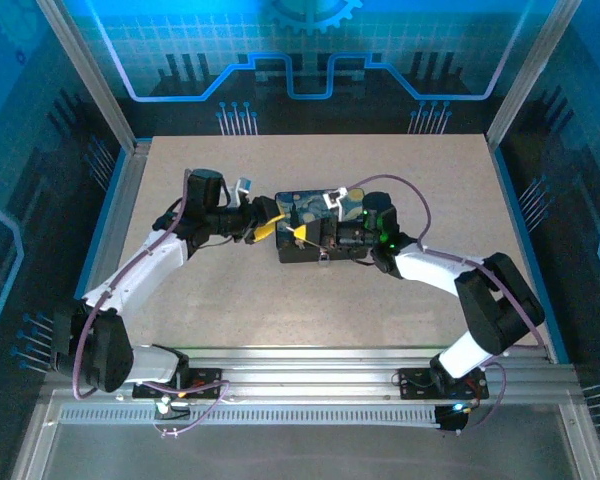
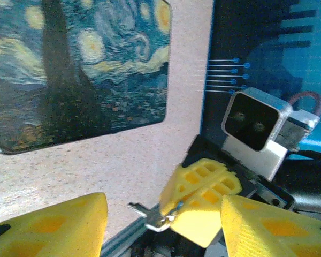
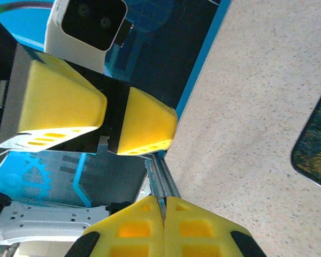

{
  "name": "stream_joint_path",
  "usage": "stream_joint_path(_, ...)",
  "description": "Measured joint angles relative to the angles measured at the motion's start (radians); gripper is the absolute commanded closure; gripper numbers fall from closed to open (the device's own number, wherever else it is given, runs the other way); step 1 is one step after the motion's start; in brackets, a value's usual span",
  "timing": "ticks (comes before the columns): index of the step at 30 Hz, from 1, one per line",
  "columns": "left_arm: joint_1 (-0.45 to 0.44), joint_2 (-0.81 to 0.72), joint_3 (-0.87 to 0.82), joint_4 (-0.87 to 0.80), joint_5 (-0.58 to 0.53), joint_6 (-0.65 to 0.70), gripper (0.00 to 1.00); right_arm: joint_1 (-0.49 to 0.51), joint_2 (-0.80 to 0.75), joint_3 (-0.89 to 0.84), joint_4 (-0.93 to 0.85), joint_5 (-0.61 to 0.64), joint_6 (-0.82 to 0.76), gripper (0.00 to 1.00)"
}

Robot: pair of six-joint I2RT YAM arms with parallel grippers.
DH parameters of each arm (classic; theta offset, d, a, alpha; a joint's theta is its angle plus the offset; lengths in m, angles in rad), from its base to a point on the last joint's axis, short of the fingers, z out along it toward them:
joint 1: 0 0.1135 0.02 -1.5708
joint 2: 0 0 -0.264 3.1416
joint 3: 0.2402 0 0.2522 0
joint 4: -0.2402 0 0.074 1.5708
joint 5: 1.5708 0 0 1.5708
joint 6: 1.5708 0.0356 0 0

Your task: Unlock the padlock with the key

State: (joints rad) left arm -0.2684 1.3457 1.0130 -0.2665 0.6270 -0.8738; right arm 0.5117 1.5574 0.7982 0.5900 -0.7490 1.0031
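Right gripper (image 2: 195, 206) has its chunky yellow foam pads pinched tight on the key (image 2: 150, 217), a thin silvery blade poking out beside a small ring. Left gripper (image 3: 104, 126) sits parted, holding nothing, next to the glossy swirly-painted box (image 2: 77, 69).

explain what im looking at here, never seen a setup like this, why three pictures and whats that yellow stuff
Two robot arms are bolted to a table. One picture looks down from above; the other two come from cameras on each wrist. The yellow blocks are the finger pads. A box painted with a starry night scene lies on the table. The left gripper stands open. Facing it, the right gripper is shut on the key, a small silvery piece whose thin blade pokes out from between its pads. The padlock cannot be made out.
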Motion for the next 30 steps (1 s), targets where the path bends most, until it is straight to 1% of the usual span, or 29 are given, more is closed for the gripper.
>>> stream_joint_path(4,-0.035,0.002,0.008,-0.097,-0.11,0.055,0.4,-0.025,-0.085,-0.029,-0.1,0.02,-0.109,1.0)
stream_joint_path(7,-0.132,0.016,0.015,-0.157,-0.225,0.088,0.39,-0.061,-0.171,-0.055,-0.196,0.036,-0.194,1.0)
stream_joint_path(9,-0.214,0.029,0.01,-0.175,-0.306,0.09,0.38,-0.103,-0.23,-0.073,-0.267,0.046,-0.248,1.0)
stream_joint_path(14,-0.397,0.081,-0.031,-0.148,-0.505,0.063,0.37,-0.223,-0.323,-0.14,-0.403,0.068,-0.328,1.0)
stream_joint_path(17,-0.492,0.168,-0.038,-0.1,-0.62,0.03,0.37,-0.278,-0.344,-0.161,-0.485,0.082,-0.36,1.0)
stream_joint_path(20,-0.564,0.271,-0.026,-0.056,-0.717,0.007,0.37,-0.312,-0.356,-0.173,-0.534,0.087,-0.38,1.0)
stream_joint_path(24,-0.623,0.402,0.028,-0.01,-0.826,-0.018,0.37,-0.355,-0.376,-0.185,-0.567,0.083,-0.391,1.0)
stream_joint_path(30,-0.638,0.521,0.102,0.048,-0.946,-0.043,0.36,-0.42,-0.391,-0.191,-0.591,0.052,-0.404,1.0)
